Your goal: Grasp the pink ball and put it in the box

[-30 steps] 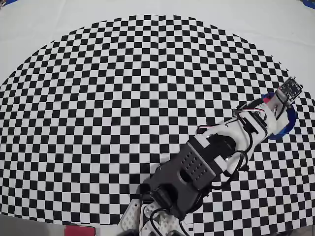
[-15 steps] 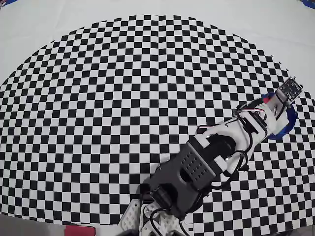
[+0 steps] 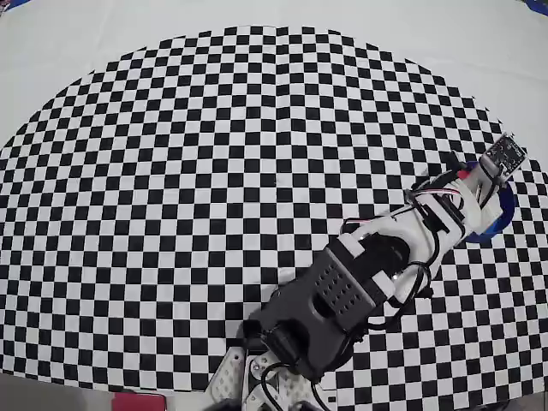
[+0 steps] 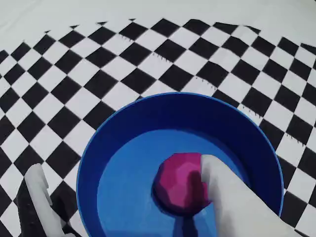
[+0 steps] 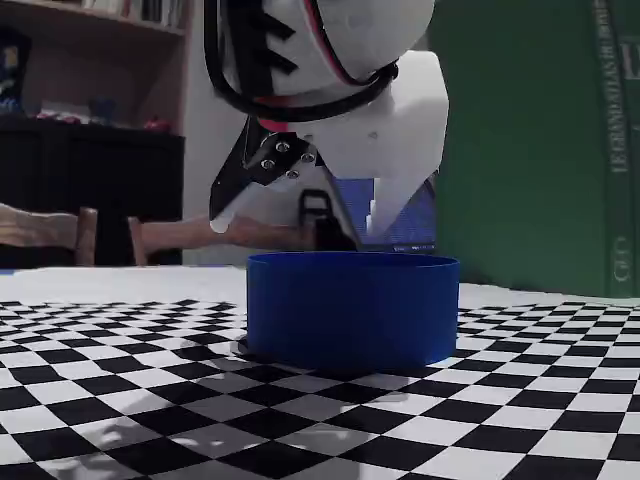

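The overhead view is evenly and brightly lit, with the checkered mat crisp and only faint shadow beside the arm. In the wrist view, the white finger at the bottom edge is soft and out of focus, and the box shows gentle shading inside. The fixed view is dimmer; its background is dark and blurred, and soft shadows lie on the tabletop.

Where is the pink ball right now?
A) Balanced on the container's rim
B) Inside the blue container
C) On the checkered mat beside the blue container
B: the wrist view shows the pink ball within the blue container's walls, beside one white gripper finger.
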`<move>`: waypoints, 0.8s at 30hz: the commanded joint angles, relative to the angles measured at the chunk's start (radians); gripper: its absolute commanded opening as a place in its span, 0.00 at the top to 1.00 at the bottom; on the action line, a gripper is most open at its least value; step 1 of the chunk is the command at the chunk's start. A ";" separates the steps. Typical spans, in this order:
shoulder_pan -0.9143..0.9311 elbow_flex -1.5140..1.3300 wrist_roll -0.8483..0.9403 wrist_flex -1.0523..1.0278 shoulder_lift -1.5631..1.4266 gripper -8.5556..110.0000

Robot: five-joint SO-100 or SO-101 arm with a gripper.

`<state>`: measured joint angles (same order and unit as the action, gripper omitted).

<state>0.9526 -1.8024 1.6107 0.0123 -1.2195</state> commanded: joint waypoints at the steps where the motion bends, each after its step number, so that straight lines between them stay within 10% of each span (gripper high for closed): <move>1: -0.002 0.080 -0.009 0.009 -0.060 0.61; 8: 0.002 0.046 -0.057 0.002 -0.195 0.63; 14: -0.020 -0.029 -0.163 0.002 -0.336 0.84; 24: -0.150 -0.202 -0.749 0.002 -0.618 0.93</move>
<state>0.8330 -1.9758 1.0109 0.0123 -1.7196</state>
